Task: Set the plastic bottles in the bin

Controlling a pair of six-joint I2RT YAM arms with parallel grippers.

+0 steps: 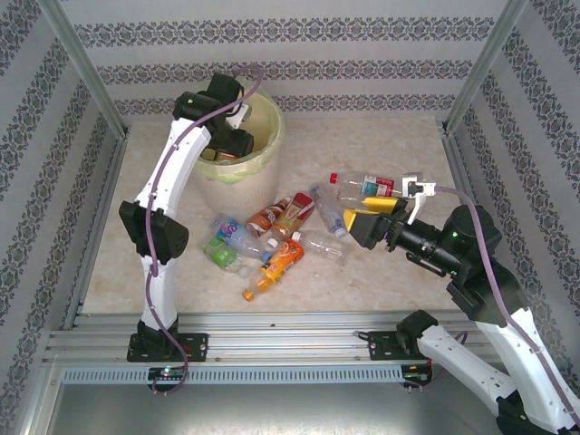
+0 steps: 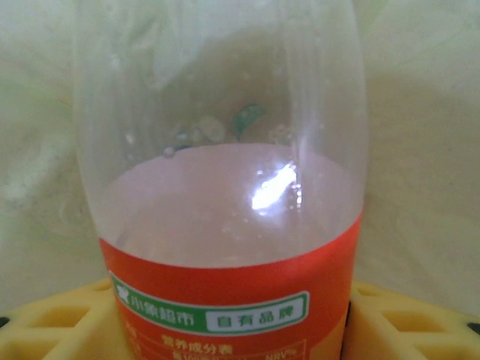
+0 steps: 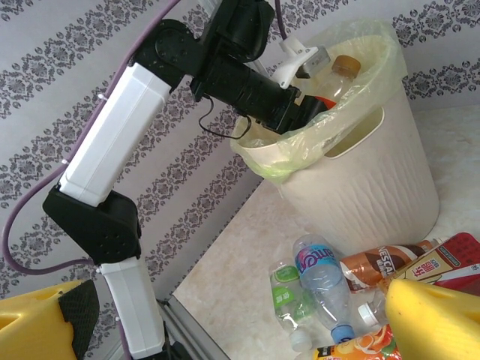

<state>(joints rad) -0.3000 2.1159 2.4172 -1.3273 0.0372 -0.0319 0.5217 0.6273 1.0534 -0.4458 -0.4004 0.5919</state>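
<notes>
Left arm [image 1: 172, 172] is doing the drop step: left pincer [image 2: 229, 307] is hanging inside the mouth of the bin [image 1: 237, 192], with an orange-label bottle [image 2: 225, 202] sitting between its yellow pads [image 2: 60, 326]. Pads are lying right against the label on both sides, and I'm not able to tell whether they're clamping it or letting go. Bottle is sitting high in the bin, cap end up near rim level, with the pale yellow liner [image 3: 375, 52] behind it. Whatever is lying deeper in the bin is too blurred through the clear plastic to call. Next move, as I'm reading it: spread the pads fully so the bottle is falling clear into the liner, then lift straight up out of the bin without snagging the bag. Right pincer [image 1: 364, 217] is hovering wide open and empty to the right of the bin. It is sitting just beside the far end of the bottle cluster [image 1: 283, 257] lying on the surface [image 1: 362, 290] in front and right of the bin. It's not lined up for the next pick yet, and most of the job is pending.
</notes>
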